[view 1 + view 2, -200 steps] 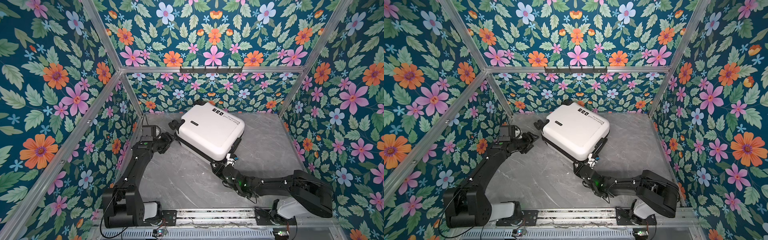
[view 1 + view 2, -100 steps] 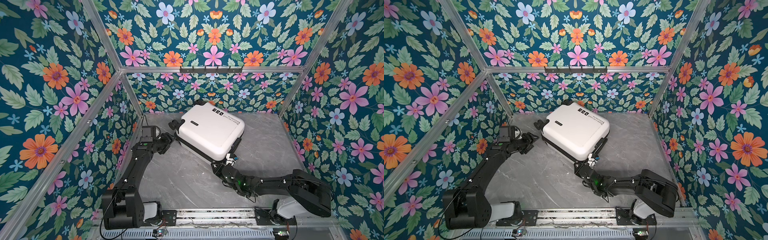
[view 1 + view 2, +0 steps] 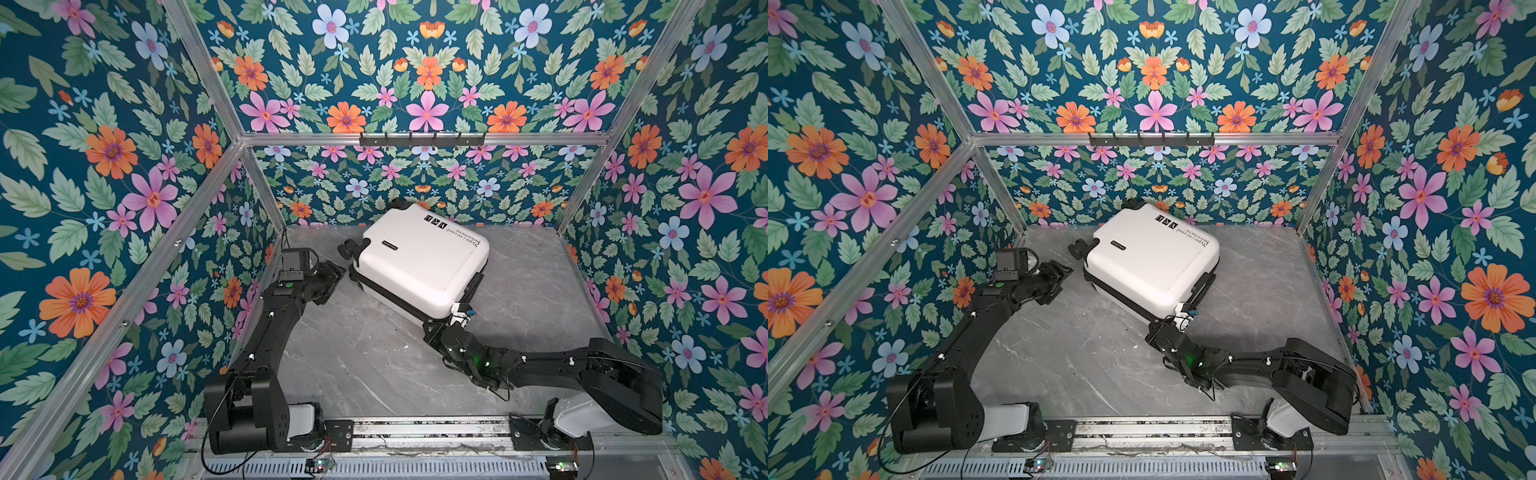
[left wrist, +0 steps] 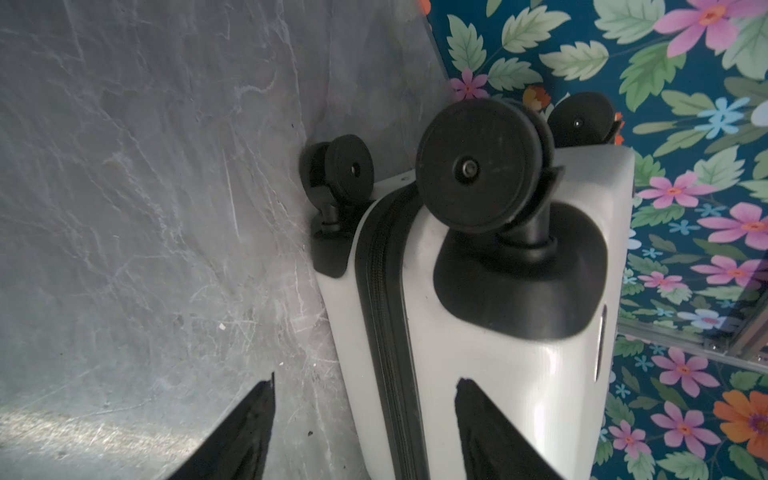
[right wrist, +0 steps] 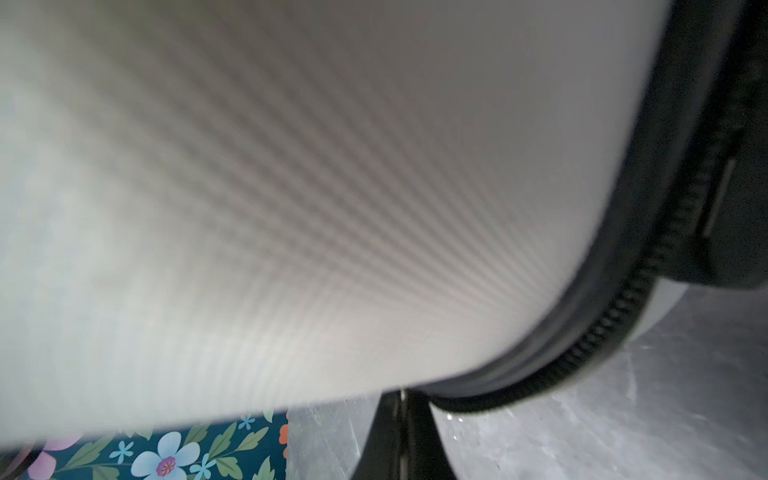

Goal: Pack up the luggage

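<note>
luggage (image 3: 419, 266) — zipped up, lying flat on grey marble table (image 3: 374, 353) near back wall | right gripper (image 5: 401, 401): fingers pressed together at zipper band (image 5: 623, 307), near corner | left gripper (image 4: 365, 377): fingers spread wide, empty — beside wheels (image 4: 473, 166)

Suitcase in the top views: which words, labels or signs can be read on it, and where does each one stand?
"Type ... cool": large black line on the white suitcase; middle word unclear.
Smaller line beside it: too small to read.
Three black square signs near the far edge: symbols not readable.
Small black badge on the lid: too small to read.
</note>
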`<state>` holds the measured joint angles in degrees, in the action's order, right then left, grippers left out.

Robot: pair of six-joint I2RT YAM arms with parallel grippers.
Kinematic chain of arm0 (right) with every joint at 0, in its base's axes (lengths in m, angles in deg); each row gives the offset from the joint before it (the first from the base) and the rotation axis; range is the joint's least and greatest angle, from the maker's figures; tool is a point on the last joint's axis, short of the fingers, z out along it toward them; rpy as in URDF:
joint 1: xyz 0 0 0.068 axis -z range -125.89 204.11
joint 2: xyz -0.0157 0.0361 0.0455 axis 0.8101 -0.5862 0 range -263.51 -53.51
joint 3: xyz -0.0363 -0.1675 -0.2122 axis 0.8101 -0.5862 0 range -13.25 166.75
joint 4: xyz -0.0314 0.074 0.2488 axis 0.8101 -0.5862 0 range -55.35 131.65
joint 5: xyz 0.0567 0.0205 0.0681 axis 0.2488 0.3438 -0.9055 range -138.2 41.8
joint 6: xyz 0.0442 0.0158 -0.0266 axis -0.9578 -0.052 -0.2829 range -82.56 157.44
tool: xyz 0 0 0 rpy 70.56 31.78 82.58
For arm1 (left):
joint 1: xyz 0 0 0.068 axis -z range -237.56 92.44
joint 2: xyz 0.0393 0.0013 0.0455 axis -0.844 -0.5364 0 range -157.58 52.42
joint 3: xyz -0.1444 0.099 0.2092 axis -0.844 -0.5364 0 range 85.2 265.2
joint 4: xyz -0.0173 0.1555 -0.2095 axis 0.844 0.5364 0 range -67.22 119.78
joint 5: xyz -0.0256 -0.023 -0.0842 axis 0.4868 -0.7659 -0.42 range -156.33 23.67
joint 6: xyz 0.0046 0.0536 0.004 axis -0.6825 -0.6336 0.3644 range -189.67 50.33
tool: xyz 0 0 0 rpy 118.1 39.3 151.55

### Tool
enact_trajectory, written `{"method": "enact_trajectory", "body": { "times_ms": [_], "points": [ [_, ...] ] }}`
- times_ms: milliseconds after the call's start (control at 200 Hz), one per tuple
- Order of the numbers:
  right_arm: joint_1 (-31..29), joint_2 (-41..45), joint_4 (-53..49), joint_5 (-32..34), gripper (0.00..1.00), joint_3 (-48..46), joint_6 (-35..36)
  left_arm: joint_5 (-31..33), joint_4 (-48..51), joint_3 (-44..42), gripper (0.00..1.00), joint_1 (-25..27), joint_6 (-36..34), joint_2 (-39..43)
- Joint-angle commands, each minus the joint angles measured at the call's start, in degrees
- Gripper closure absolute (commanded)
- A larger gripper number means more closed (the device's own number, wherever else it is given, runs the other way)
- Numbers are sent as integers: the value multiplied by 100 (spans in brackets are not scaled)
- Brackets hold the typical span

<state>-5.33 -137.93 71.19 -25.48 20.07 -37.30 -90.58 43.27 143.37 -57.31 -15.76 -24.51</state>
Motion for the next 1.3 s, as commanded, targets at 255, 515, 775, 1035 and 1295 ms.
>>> {"method": "enact_trajectory", "body": {
  "times_ms": [255,515,775,1035,1295],
  "points": [
    [18,-63,-211,68,100,289,75,123,-1606,528,27,28,1500,-835],
    [19,-127,-300,18,100,302,24,126,-1471,1430,27,225,1452,-1762],
    [12,-84,-299,80,100,197,-65,149,-1460,2034,27,412,1368,-2386],
    [18,-8,-374,145,100,122,-120,-45,-1315,2399,51,563,1110,-2719],
    [15,176,-683,381,100,49,-311,-56,-1180,2310,100,546,838,-2443]
  ]
}}
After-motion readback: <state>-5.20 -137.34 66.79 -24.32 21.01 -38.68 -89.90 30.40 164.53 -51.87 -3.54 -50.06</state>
